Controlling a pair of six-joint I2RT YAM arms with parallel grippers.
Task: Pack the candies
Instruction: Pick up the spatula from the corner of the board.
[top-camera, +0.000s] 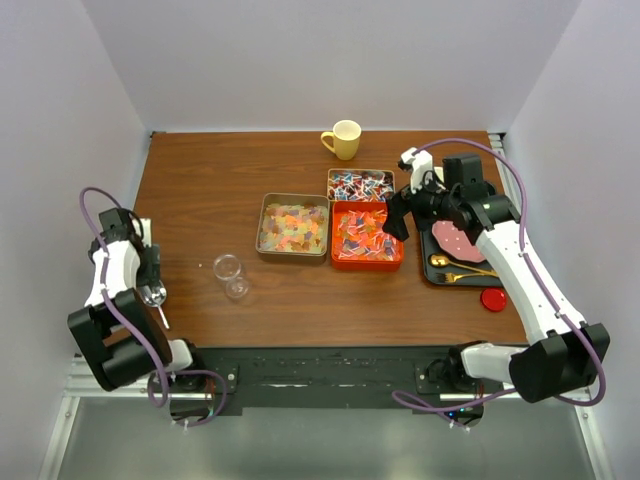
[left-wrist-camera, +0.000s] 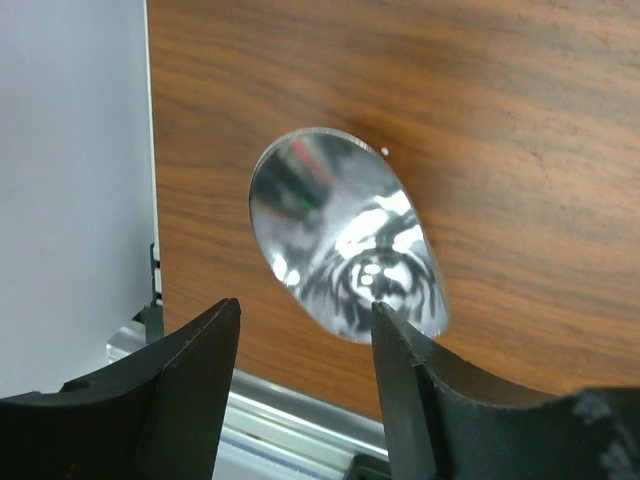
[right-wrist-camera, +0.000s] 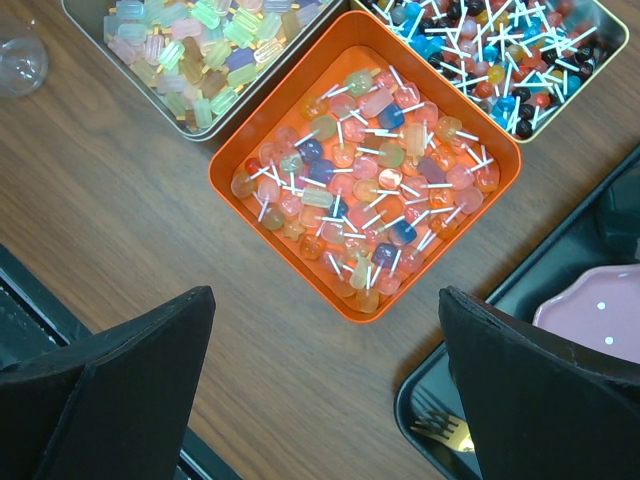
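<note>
Orange tray (right-wrist-camera: 225, 178) of candies (right-wrist-camera: 360, 180) lies under your right gripper (right-wrist-camera: 325, 295), jaws spread, empty. Your left gripper (left-wrist-camera: 305, 310) gapes over the scoop (left-wrist-camera: 340, 240), not gripping: likely fetching it, so close on it next.

Bright, even overhead light, shadows short and soft; in the left wrist view the metal scoop (left-wrist-camera: 345, 240) shows white glare and smeared reflections; the dark fingers (right-wrist-camera: 110, 400) at the right wrist view's lower corners look slightly soft
</note>
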